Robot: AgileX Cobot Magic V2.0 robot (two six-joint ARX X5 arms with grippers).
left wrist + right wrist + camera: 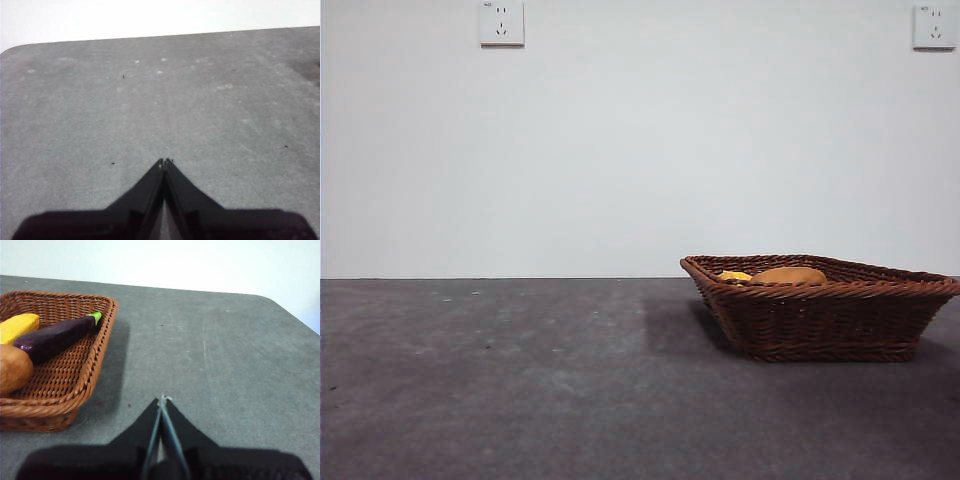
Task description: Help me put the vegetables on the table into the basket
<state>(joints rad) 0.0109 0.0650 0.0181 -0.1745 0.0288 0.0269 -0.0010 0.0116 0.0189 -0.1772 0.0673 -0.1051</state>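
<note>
My right gripper (162,399) hangs above the table (225,365) with its jaws pressed together, pinching nothing. The basket (100,347) stands near these jaws, off to one side and a little ahead of the tips. Inside it lie all three vegetables: the eggplant (52,338) across the middle, the corn piece (17,327) just beside it, the potato (14,371) touching the eggplant's thick end. My left gripper (164,161) hovers over bare table too, jaws closed tip to tip, holding nothing, the basket well apart from it.
</note>
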